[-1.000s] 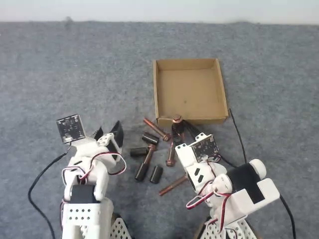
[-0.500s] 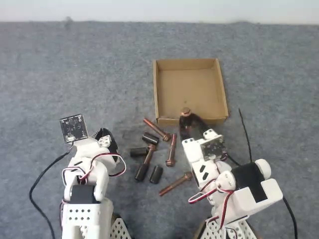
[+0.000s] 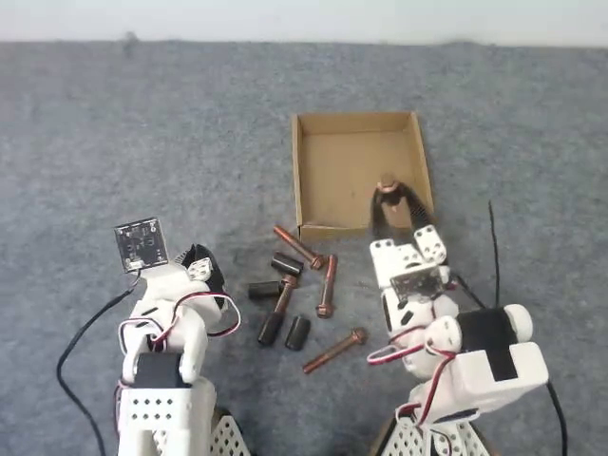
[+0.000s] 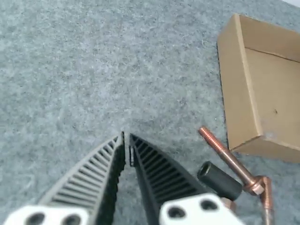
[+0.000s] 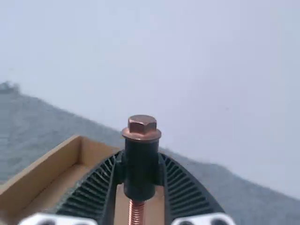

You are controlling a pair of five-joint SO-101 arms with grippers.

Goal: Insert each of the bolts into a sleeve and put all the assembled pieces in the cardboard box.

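Listing one open brown cardboard box [image 3: 296, 176], square and shallow, set on grey carpet [image 3: 142, 123]; its brown floor shows uncovered wherever the arm does not hide it. Right gripper [image 3: 390, 199] hangs over the box's near right part, just inside the front wall, fingers clamped on a black cylindrical sleeve [image 5: 139, 164] that carries a copper-coloured hex-head bolt [image 5: 141, 127], head up, threaded shank showing below the sleeve. Left gripper [image 4: 125, 137] sits low over the carpet, well apart from the box, fingers pressed together tip to tip. Stock lying on the carpet just before the box's front left corner: four loose copper bolts [image 3: 328, 285] and four loose black sleeves [image 3: 287, 263], mingled, some touching.
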